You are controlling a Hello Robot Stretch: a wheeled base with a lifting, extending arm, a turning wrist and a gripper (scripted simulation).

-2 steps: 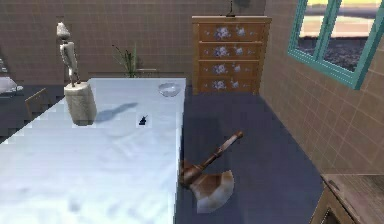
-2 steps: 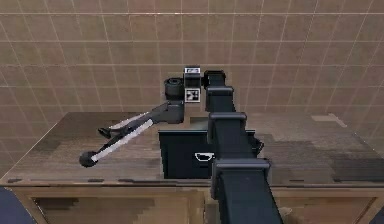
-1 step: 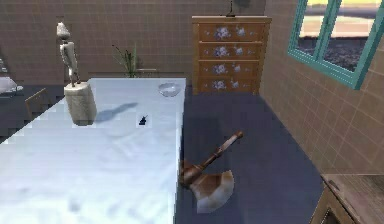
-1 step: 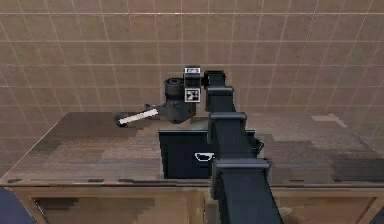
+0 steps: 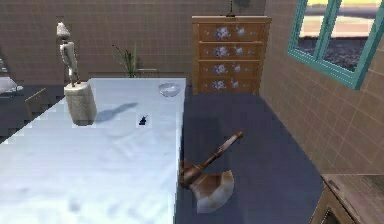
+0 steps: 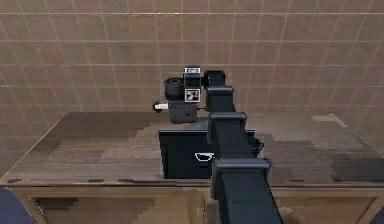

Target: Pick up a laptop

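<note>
One dark open laptop (image 6: 185, 158) stands by the near edge of the brown wooden desk (image 6: 95, 150), partly under the dark square arm bar (image 6: 235, 140). Past it, toward the desk's far edge, is the gripper (image 6: 160, 104), with bare tan tiled wall (image 6: 80, 50) behind its far end. It holds nothing; how tight its grip is can't be told.

Forward view: glossy pale table (image 5: 60, 170), with an axe-like tool (image 5: 213, 188) on the dark blue floor (image 5: 280, 150) just off its right edge. Thin figure statue (image 5: 72, 75) near the table's far left corner. Wooden drawer chest (image 5: 230, 55) and teal-framed window (image 5: 335, 40) at the back.

Tan tiled walls (image 5: 300, 105) flank a wooden dresser (image 5: 231, 55) and a teal window (image 5: 338, 35).
</note>
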